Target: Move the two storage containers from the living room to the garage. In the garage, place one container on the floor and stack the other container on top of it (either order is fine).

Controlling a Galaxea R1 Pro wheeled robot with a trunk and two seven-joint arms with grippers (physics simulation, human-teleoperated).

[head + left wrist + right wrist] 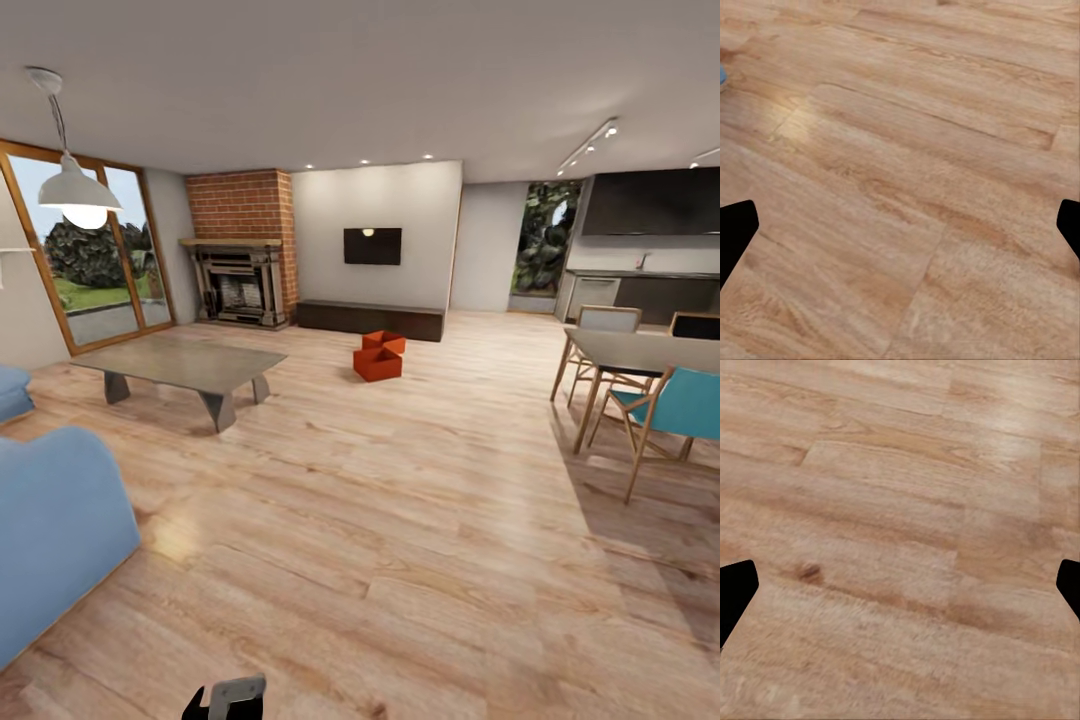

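Across living room plank floor (pixel 400 560), two storage containers (pixel 378 357) touching, both pincers spread, empty.

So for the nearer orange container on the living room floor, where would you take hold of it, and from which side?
Probably by the top rim of a side wall, coming down from above. The nearer container is an open-top box with thin walls, sitting upright on the wood floor, so the jaws can straddle one wall. The wall facing the camera looks freest; the other container sits close behind it. It is far off, so details are coarse.
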